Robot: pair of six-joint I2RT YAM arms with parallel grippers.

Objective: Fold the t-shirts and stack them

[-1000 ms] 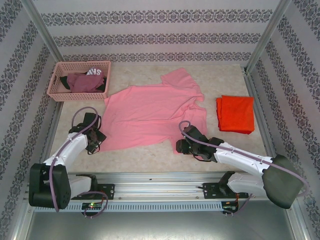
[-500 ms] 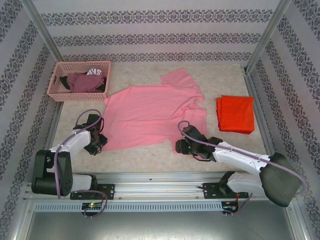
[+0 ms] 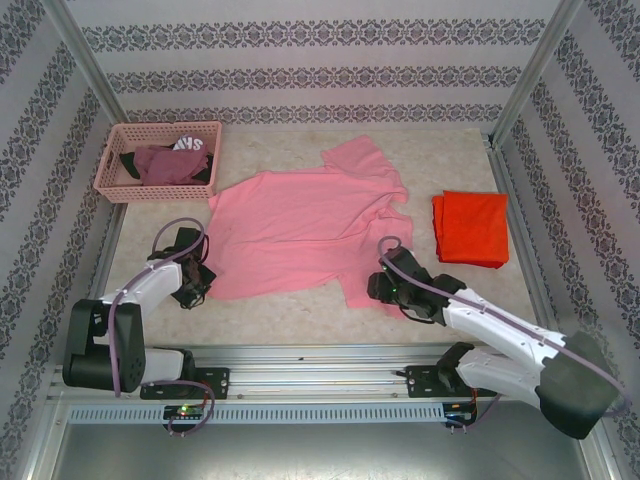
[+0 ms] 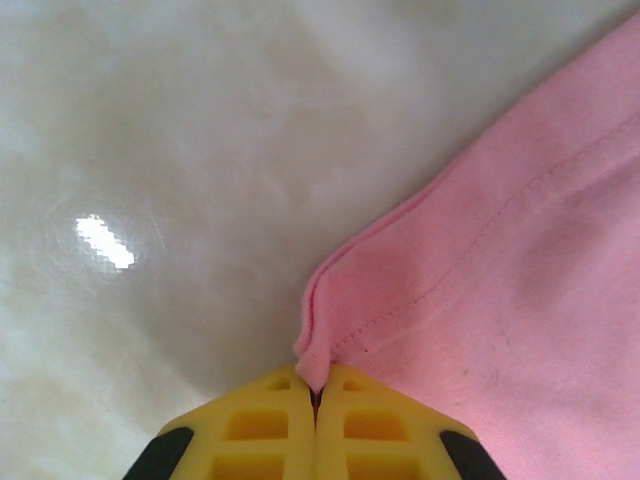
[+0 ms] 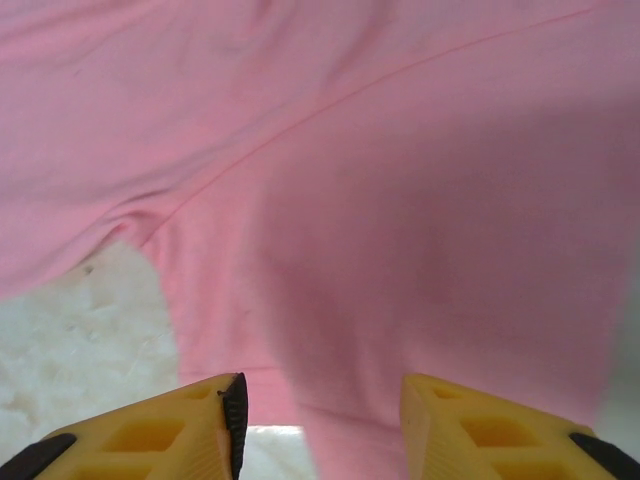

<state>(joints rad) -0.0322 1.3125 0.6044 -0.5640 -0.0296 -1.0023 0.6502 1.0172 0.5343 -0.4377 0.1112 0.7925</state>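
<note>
A salmon-pink t-shirt [image 3: 300, 225] lies spread flat in the middle of the table. My left gripper [image 3: 203, 282] sits at its near left corner. In the left wrist view the yellow jaws [image 4: 316, 385] are shut on a pinched fold of the pink hem [image 4: 330, 330]. My right gripper [image 3: 374, 291] is at the shirt's near right corner. In the right wrist view it [image 5: 322, 395] stands open over the pink cloth [image 5: 350, 180], with fabric lying between its fingers. The orange-red t-shirt [image 3: 470, 228] lies folded at the right.
A pink plastic basket [image 3: 108, 172] at the back left holds maroon and black garments [image 3: 165, 162]. Patterned walls and metal posts enclose the table. Bare tabletop [image 3: 290, 315] runs along the near edge, in front of the shirt.
My left gripper has closed on the pink shirt's near left corner. My right arm has shifted a little to the right along the shirt's near right corner, still open.
</note>
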